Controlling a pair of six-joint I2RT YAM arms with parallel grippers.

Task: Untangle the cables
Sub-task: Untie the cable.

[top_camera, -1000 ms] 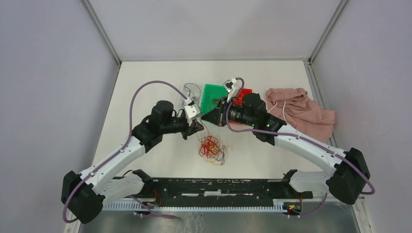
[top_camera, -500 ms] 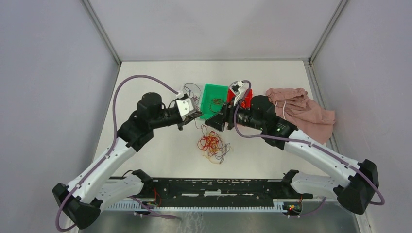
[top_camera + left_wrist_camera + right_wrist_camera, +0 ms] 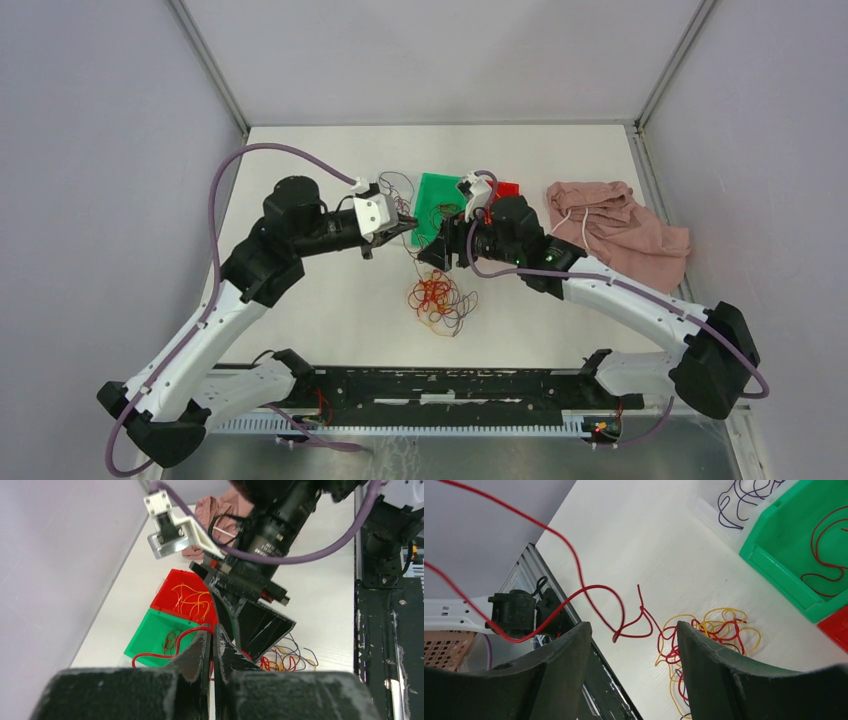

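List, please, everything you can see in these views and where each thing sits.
green plastic bin: one, green, far middle of the white table, holding dark red wires.
red plastic bin: one, red, against the green bin's right side, holding yellow-orange wires.
clear plastic bin: one, translucent, left of the green bin, holding purple wires.
pink crumpled cloth: one, pink with white drawstring, far right.
tangled clump of thin cables: one, yellow, red and purple, table centre.
single red cable: one, red, hanging from the left gripper.
left gripper: shut on that cable.
right gripper: open, empty.
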